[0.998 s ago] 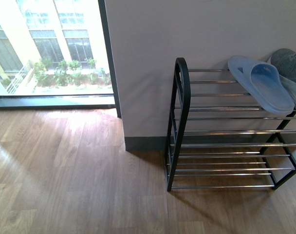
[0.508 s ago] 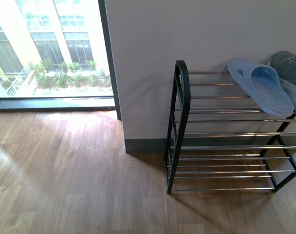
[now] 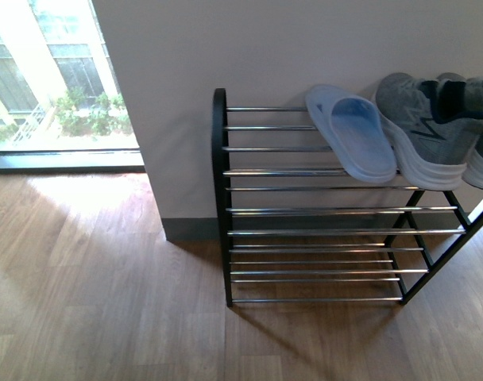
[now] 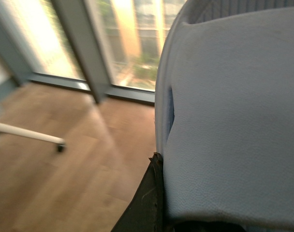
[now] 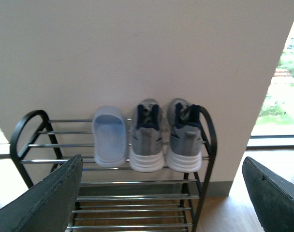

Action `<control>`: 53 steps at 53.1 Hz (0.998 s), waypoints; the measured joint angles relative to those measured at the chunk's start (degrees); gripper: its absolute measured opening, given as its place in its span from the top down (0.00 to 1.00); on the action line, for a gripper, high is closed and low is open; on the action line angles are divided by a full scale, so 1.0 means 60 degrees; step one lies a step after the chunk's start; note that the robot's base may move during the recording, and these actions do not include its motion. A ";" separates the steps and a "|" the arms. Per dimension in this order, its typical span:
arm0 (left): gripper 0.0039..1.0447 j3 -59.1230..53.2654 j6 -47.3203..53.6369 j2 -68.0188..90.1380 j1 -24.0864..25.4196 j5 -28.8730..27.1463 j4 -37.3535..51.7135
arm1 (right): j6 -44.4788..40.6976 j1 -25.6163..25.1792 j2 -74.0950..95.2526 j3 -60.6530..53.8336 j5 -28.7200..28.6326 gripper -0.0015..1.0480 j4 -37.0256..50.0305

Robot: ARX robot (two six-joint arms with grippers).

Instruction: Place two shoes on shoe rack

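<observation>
The shoe rack (image 3: 222, 198) stands against the wall, with a black side frame and chrome rods. On its top tier lie a light blue slipper (image 3: 353, 135) and the two grey sneakers (image 3: 420, 131), the second one (image 3: 481, 155) cut off at the frame's right edge. The right wrist view shows the rack (image 5: 137, 197), the slipper (image 5: 110, 135) and both sneakers (image 5: 147, 137) side by side. My right gripper (image 5: 161, 159) is open and empty, away from the rack. My left gripper (image 4: 185, 224) is shut on another blue slipper (image 4: 234, 121). Neither arm shows in the front view.
A floor-to-ceiling window (image 3: 51, 79) is left of the wall (image 3: 249, 48). The floor (image 3: 90, 286) is wood. The rack's lower tiers (image 3: 321, 274) are bare rods. A white leg with a caster (image 4: 60, 145) stands on the floor in the left wrist view.
The front view has swung right: the rack now sits further left in the picture and both grey sneakers on the top tier have come into view.
</observation>
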 joint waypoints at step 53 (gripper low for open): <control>0.98 1.2713 -0.3111 1.1726 -0.3679 0.0357 -0.5413 | 0.0018 0.0007 -0.0004 0.0000 -0.0018 0.09 0.0000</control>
